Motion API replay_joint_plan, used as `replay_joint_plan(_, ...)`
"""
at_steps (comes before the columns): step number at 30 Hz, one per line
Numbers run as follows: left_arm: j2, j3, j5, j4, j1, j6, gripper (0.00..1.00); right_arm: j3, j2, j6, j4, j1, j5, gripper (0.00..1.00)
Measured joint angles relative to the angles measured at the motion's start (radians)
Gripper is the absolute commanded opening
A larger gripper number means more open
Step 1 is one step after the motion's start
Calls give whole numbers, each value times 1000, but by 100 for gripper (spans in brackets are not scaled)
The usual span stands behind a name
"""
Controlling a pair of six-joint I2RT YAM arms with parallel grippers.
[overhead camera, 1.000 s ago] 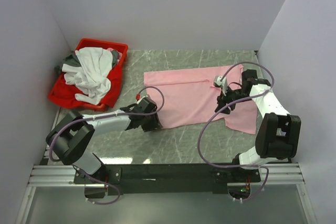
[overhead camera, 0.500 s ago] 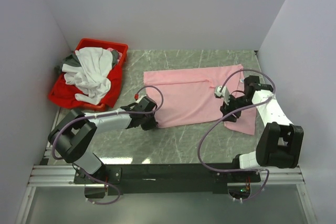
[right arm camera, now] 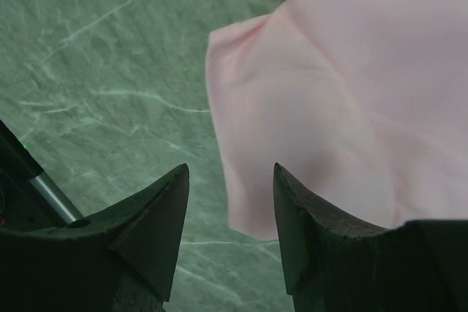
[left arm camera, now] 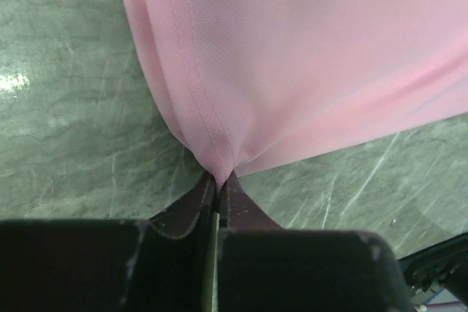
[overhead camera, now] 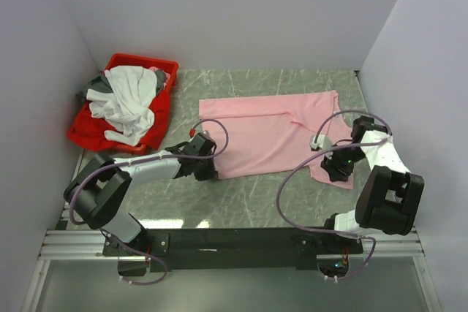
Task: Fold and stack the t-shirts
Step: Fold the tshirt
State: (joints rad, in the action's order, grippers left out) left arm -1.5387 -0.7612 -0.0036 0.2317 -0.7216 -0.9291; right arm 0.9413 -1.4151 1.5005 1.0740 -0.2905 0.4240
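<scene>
The left gripper (left arm camera: 218, 183) has its jaws pinching the edge of the soft light pink cloth t-shirt (left arm camera: 292, 71), which spreads out ahead of them. The right gripper (right arm camera: 229, 180) has its jaws spread, and a corner of the shirt shows between them.

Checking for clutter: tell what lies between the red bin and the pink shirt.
Bare table in the top view, between bin and shirt; nearer, the left gripper sits shut on the shirt's corner.
</scene>
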Motion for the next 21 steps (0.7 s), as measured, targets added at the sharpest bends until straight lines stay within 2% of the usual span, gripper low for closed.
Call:
replay_joint_plan(9,11,0,43,-2,10,26,1,-112,-86,7,-108,0,-128,57)
replay_joint_plan(16,10,0,64,-7,12,26,1,-172,-58,-11,-217,1,-192,55)
replay_joint_plan(18,10,0,68,-10,12,27,1,-181,-52,-17,-243,2,-201,46)
replay_joint_plan(19,10,0,69,-10,12,27,1,-182,-52,-23,-257,5,-205,35)
replay_joint_plan(21,10,0,70,-10,12,29,1,-180,-52,-35,-280,13,-210,19)
